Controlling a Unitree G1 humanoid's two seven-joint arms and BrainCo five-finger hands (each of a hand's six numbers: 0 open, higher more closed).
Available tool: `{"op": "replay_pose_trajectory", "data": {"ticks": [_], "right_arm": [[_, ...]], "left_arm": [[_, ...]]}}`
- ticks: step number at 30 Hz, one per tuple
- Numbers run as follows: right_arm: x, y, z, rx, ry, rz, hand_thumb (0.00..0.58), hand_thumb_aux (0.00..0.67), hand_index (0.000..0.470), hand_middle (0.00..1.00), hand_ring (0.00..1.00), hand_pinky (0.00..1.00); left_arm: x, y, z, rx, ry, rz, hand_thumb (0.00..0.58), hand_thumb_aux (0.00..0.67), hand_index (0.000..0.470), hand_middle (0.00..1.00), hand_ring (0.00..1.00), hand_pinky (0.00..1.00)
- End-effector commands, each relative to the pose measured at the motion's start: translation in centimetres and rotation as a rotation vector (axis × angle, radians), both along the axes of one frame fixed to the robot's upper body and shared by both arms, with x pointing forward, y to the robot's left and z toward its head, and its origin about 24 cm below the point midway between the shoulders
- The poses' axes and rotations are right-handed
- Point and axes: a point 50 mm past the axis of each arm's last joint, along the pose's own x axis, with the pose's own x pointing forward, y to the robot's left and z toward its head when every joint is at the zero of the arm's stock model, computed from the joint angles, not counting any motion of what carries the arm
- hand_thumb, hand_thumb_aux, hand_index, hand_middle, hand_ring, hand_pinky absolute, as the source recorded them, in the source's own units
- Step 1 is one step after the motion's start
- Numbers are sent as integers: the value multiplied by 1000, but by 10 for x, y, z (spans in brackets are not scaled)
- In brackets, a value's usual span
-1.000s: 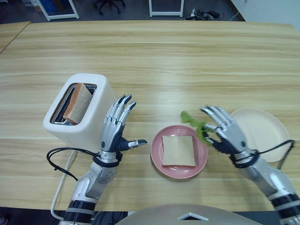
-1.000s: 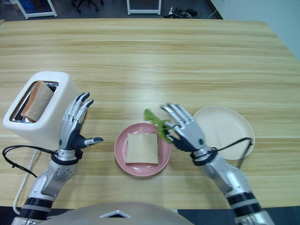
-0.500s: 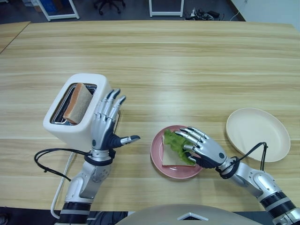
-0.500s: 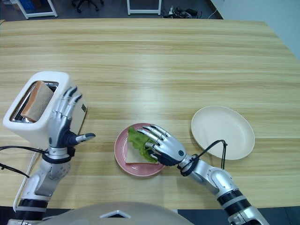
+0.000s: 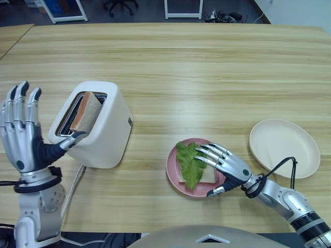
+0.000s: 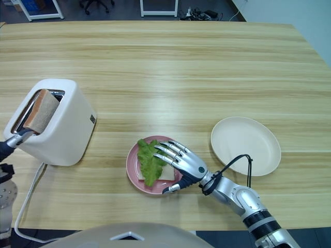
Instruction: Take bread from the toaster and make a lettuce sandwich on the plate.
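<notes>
Lettuce (image 5: 188, 162) on bread (image 5: 205, 178), right fingers (image 5: 211, 155) alongside

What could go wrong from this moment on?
The right hand, fingers spread, lies at the green lettuce leaf on the round pink plate; withdrawing could drag the leaf off the bread slice beneath.
The open left hand stands beside the white toaster; reaching for its brown toast might shove the toaster.

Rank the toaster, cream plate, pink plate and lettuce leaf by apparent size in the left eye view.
Largest: toaster
Next: cream plate and pink plate, too alike to rank surely
Smallest: lettuce leaf
</notes>
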Motion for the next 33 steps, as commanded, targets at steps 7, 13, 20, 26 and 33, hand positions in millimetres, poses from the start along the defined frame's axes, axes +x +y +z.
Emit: {"op": "replay_pose_trajectory", "data": {"ticks": [7,13,20,26,33], "right_arm": [[6,2,3,32,-33,-29,0,0,0,0,0,0],[6,2,1,27,-24,-35,0,0,0,0,0,0],[3,3,-1,35,-9,-35,0,0,0,0,0,0],[0,5,-5,49,8,-37,0,0,0,0,0,0],[0,5,-6,81,2,-60,0,0,0,0,0,0]], "left_arm": [[21,22,-23,-61,336,-42,0,0,0,0,0,0],[28,13,-31,-50,446,-148,23,13,9,0,0,0],[33,16,-33,-22,456,-152,580,670,470,0,0,0],[39,13,-28,5,389,-168,580,670,470,953,953,953],[48,16,-12,-4,132,-132,580,670,470,1000,1000,1000]]}}
